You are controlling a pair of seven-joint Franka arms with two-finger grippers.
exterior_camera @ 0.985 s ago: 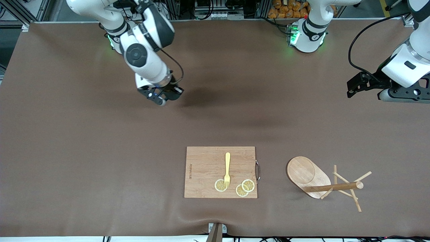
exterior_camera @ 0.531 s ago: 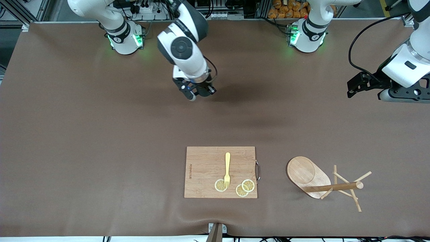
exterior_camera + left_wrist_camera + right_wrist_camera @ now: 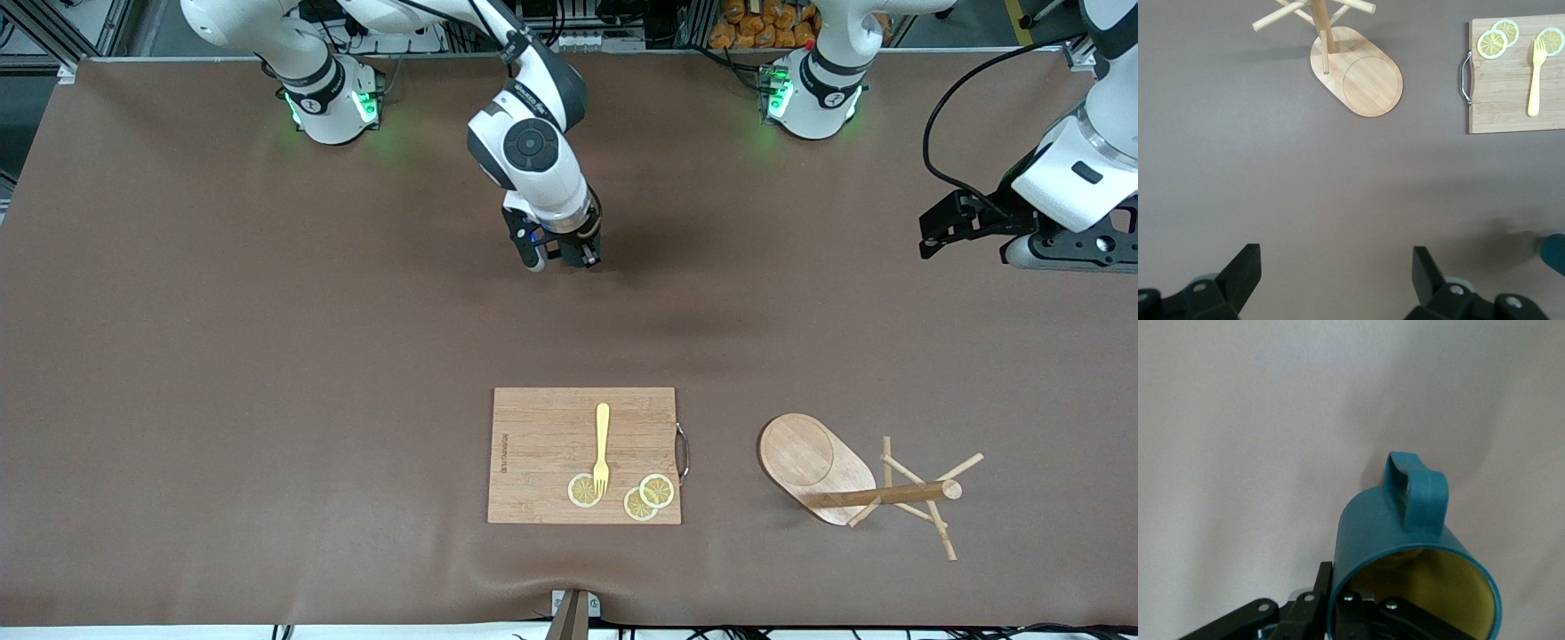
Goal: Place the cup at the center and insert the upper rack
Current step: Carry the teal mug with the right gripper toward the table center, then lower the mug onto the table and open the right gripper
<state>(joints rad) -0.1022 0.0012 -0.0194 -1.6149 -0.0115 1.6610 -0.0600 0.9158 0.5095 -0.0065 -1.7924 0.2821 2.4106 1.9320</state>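
Shifted toward frame centre since the earlier picture: right gripper [image 3: 562,259], upper middle, pinching the rim of the dark teal handled cup [image 3: 1415,557] above the brown surface [image 3: 267,356]. Left gripper [image 3: 1335,280] waiting at right edge, fingers spread. Light wooden mug tree [image 3: 853,484] upright at lower right.

A robot lab bench, not a home kitchen.

Two white arms are bolted by their bases [image 3: 333,102] to a wide table [image 3: 222,356] under a brown cover, each base lit green. Above the table's top edge run metal frame rails [image 3: 44,31], cables and what may be electronics, though that strip is dim. The kitchen props are few: a board [image 3: 542,444] with a fork [image 3: 602,449] and lemon slices [image 3: 656,490], and a mug tree [image 3: 853,480] standing upright.
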